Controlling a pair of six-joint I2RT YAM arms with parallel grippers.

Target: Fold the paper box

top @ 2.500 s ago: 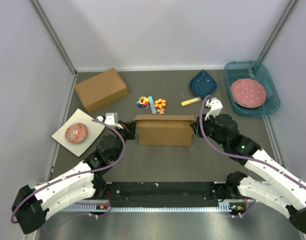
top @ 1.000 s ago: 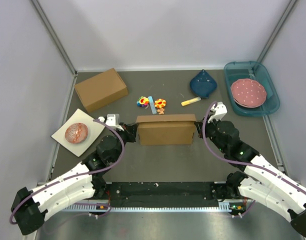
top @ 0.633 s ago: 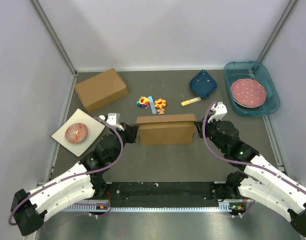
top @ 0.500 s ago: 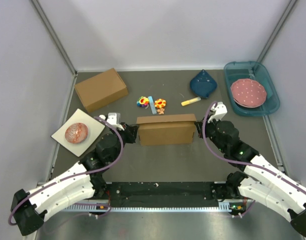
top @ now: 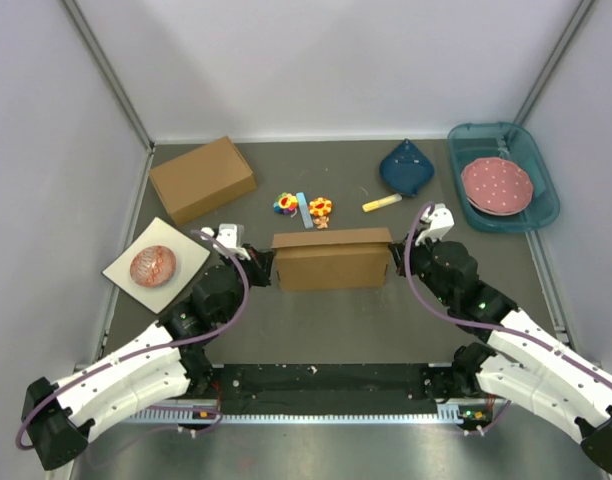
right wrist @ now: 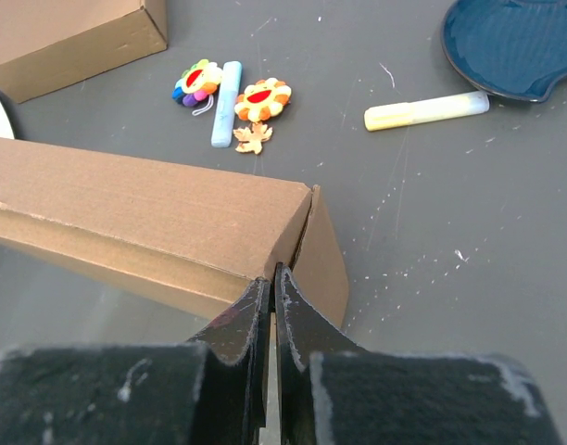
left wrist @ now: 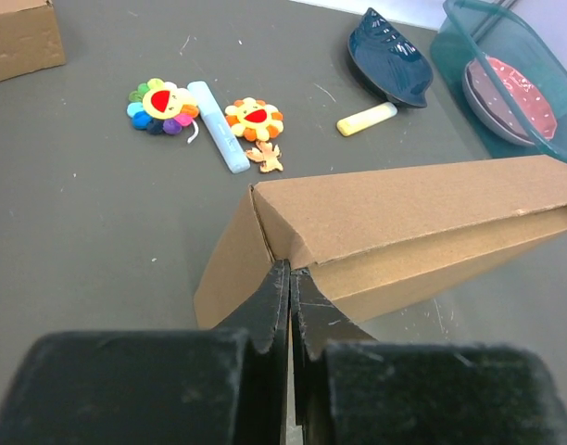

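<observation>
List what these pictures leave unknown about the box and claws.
- Box interior: hidden in every view by its top panel.
- Left claw: shut at the box corner. The left wrist view cannot show whether cardboard is pinched, because the fingers cover the contact.
- Right claw: the same, in the right wrist view.
- Other box: cut off by the left wrist view's top-left edge.

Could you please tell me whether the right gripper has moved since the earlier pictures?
Yes: the right gripper drifted slightly right, toward the teal tray, beside the paper box.
</observation>
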